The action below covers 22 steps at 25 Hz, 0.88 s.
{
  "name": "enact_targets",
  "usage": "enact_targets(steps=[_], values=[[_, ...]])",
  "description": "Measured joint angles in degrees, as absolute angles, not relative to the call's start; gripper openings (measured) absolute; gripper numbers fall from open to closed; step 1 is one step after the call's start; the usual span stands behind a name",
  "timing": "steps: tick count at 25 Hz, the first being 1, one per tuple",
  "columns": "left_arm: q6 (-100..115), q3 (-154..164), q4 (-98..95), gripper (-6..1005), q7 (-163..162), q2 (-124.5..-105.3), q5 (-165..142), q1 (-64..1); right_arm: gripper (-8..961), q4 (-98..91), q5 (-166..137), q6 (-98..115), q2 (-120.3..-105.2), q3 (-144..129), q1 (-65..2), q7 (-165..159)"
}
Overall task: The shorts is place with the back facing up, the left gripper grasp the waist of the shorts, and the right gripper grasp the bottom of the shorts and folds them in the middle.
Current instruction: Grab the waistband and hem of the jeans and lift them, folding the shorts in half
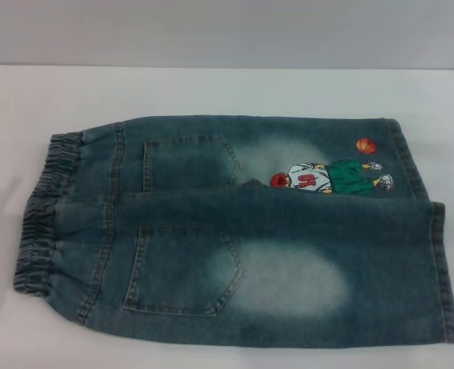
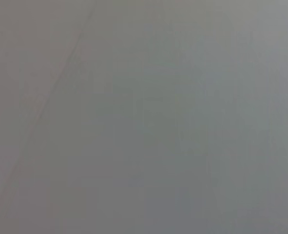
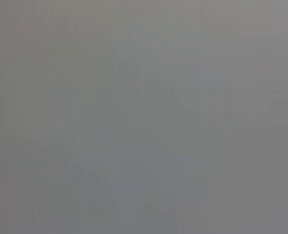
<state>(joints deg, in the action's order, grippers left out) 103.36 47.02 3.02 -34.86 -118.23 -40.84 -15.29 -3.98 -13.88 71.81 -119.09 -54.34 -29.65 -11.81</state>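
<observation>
Overhead, the shorts (image 1: 242, 238) lie flat, back up, on the white surface (image 1: 211, 88), with the waist (image 1: 46, 219) toward the robot's left and the leg hems (image 1: 442, 269) toward its right. Denim looks soft but weighty; pinch both layers at each end. Both wrist views show only blank grey, so neither arm's jaws can be judged.

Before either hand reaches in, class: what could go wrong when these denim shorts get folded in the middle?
1. The near leg overlaps the far one along the long blue denim shorts, so a grasp at the flat stitched leg hems might catch one layer only.
2. The ruched elastic waistband is bunched; a pinch there could slip.
3. Neither hand is in view, so approach alignment is unconfirmed.
</observation>
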Motion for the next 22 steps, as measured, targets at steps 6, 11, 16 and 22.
enact_targets(steps=[6,11,16,22], values=[[101.3,46.4,2.2,798,-35.1,-118.29,-40.8,-16.6,735,-4.0,-14.1,71.7,-119.27,-56.0,-32.2,-12.1],[101.1,44.0,1.6,794,-35.9,-118.18,-40.7,-17.0,735,-3.7,-13.9,71.3,-119.45,-56.1,-34.9,-12.1],[101.0,39.8,1.4,790,-36.9,-118.12,-40.7,-16.8,735,-3.7,-13.6,70.3,-119.45,-55.4,-36.9,-12.2],[99.9,38.9,1.3,786,-36.2,-118.18,-40.7,-17.8,735,-4.8,-13.4,68.2,-119.16,-55.2,-38.9,-12.2]])
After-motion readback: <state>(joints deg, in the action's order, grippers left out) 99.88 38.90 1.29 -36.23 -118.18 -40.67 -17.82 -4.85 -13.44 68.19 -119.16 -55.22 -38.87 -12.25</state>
